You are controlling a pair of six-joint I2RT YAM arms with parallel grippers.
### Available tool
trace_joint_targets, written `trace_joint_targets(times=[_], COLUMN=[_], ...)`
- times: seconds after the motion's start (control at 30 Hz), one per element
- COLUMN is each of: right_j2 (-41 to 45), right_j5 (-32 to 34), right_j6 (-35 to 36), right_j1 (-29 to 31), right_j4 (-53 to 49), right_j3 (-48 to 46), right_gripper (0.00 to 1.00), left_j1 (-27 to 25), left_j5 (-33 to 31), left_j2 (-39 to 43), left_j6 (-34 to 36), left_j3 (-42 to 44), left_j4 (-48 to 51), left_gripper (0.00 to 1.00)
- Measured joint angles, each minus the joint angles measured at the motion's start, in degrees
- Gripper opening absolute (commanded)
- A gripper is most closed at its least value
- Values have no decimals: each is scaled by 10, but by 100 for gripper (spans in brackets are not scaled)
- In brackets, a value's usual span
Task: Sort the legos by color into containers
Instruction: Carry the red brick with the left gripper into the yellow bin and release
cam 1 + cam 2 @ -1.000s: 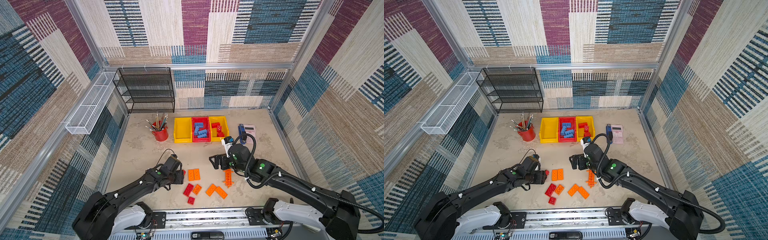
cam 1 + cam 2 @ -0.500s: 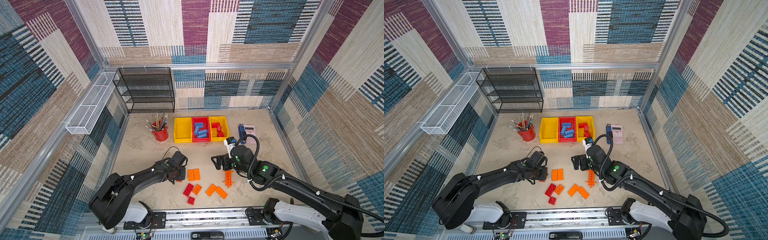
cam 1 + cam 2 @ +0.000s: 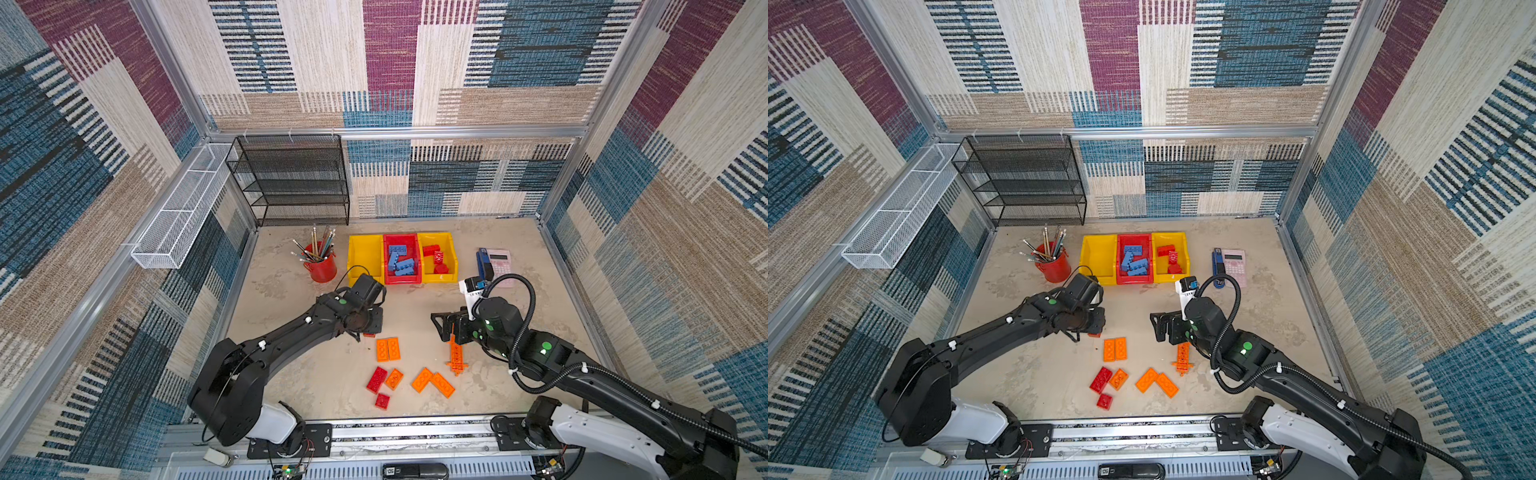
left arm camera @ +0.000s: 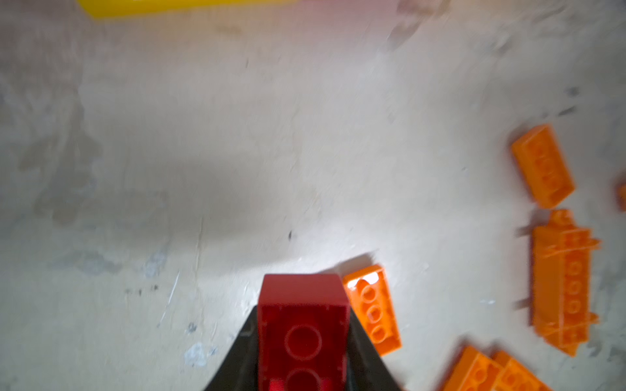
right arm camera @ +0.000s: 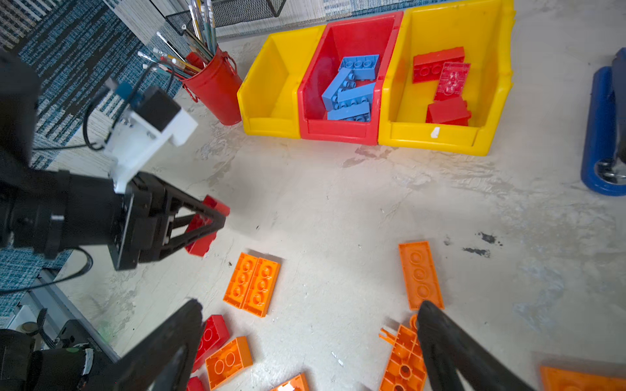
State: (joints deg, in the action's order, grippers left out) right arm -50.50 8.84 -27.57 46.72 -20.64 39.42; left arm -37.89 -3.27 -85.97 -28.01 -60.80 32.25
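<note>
Containers: three bins touch in a row near the desk's back edge, about midway along it. They are the left yellow bin [image 5: 271, 123], the red bin [image 5: 338, 132] and the right yellow bin [image 5: 457, 144].
Blue legos [image 5: 352, 98]: four can be made out, piled in the red bin. The count is unsure where they overlap.
Red legos: six.
- Three lie in the right yellow bin [image 5: 447, 113].
- A long red brick [image 3: 377, 379] and a small red brick [image 3: 382, 401] lie loose near the front edge.
- One held red brick [image 4: 301, 287].
Orange legos: at least eight, all on the desk's front half.
- A touching orange pair [image 5: 252, 284].
- A single orange brick [image 3: 394, 378] just beside the long red brick.
- Two in an orange L [image 3: 441, 384].
- An orange strip [image 5: 420, 274].
- The long tabbed piece [image 5: 403, 359].
- One more to the right of the long tabbed piece.
Left gripper [image 4: 303, 325]: clamped on the held red brick, hollow underside toward the wrist camera, just behind the orange pair. Whether the brick clears the desk cannot be told.
Right gripper [image 5: 310, 306]: jaws spread wide with nothing between them, above the orange strip and the long tabbed piece.
Other things: one pencil cup [image 3: 322, 268], one black mesh rack [image 3: 291, 183] at the back-left corner, one white wire basket [image 3: 183, 208] on the left wall, and one pink calculator [image 3: 498, 266] with one blue stapler [image 3: 484, 262] beside it near the right edge.
Hidden or unclear:
- In both top views the left arm covers the left yellow bin's front corner.
- In both top views the right gripper covers the orange strip's far end.
- The left wrist view is blurred.
- An orange edge is cut off at a corner of the right wrist view; it is the brick to the right of the long tabbed piece.
Writing: a white tag [image 5: 435, 132] on the right yellow bin's lip and the calculator keys are too small to read.
</note>
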Motion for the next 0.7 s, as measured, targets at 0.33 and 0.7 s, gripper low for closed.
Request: trace_joint_targets(times=[0.33, 0.7], right_j2=[49, 28], right_j5=[26, 50], right_j6=[-5, -7], right_j1=[-2, -11], right_j4=[-3, -14], right_j3=[-19, -4], right_gripper=[99, 99], left_j1=[-1, 2], left_j5=[7, 61], left_j2=[-289, -611], left_j6=[64, 95], left_j3=[-445, -894], left_j4=[57, 98], left_gripper=[32, 37])
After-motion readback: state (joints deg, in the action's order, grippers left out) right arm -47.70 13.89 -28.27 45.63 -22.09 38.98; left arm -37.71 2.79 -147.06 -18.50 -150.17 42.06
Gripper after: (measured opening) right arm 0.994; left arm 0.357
